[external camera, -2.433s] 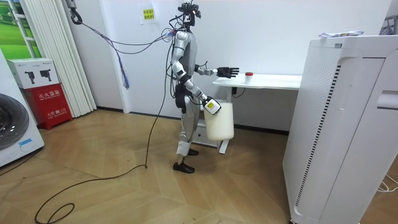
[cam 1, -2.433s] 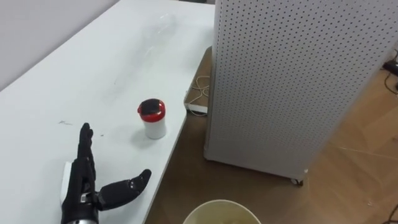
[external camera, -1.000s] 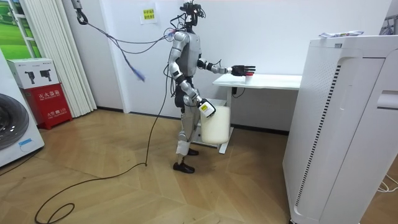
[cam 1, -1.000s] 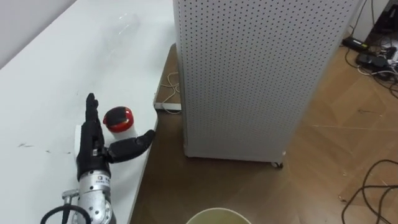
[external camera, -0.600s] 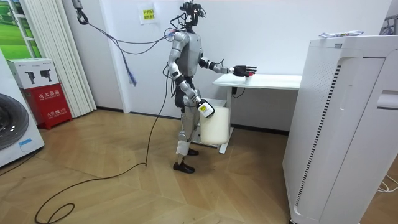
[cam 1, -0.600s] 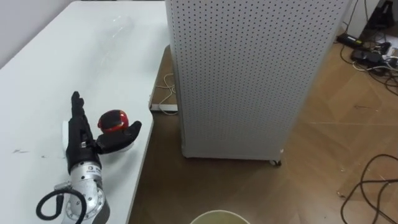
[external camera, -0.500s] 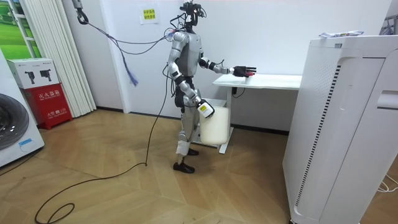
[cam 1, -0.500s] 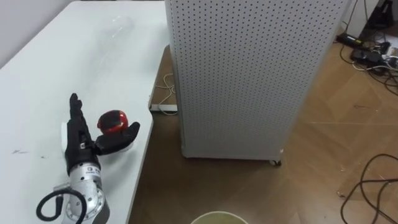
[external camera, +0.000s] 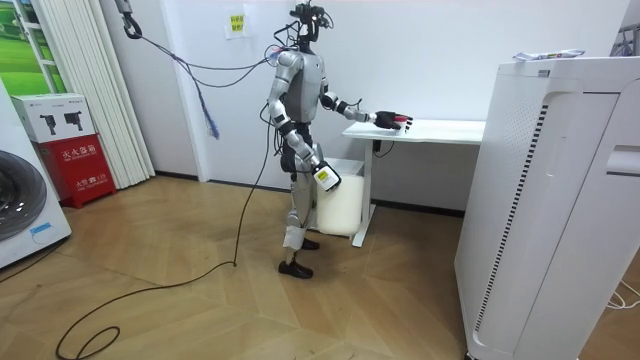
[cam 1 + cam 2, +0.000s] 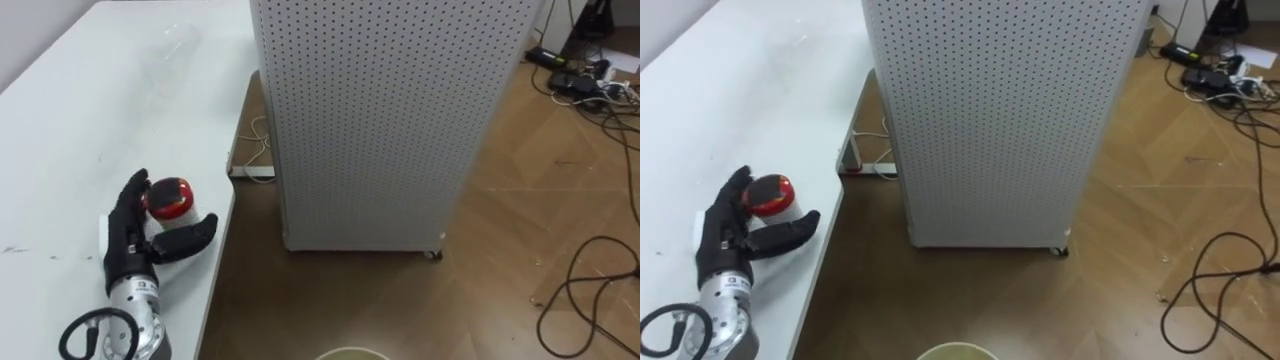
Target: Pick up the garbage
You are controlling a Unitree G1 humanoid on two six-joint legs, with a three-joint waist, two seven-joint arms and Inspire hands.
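The left robot hand (image 10: 135, 242) lay low on the white surface (image 10: 90, 120), palm turned toward the red-lidded container (image 10: 170, 199). Its dark fingers (image 10: 132, 190) were curved round the container's left and far side, and its thumb stretched out along the container's near side toward the surface's edge. The container stood upright in the crook between them, and the robot hand, still wide open, was just starting to close about it. The container's base was still down on the surface, close to the edge. The forearm ran straight back from the container toward the robot, and in the room view the left arm reached forward at chest height over the surface's end.

To the right of the container, across the floor gap beyond the surface's edge, stood a perforated white cabinet (image 10: 380, 120), well apart from it. A pale cord (image 10: 252, 165) lay on the floor between the container's side of the surface and the cabinet. Dark cables (image 10: 585, 290) looped on the wooden floor farther right, past the cabinet.

Below the container's level, the right robot hand (image 9: 322, 178) hung by the robot's hip at the top of a cream bin (image 9: 338, 208). It was gripping the bin. The robot stood upright facing the surface's end.
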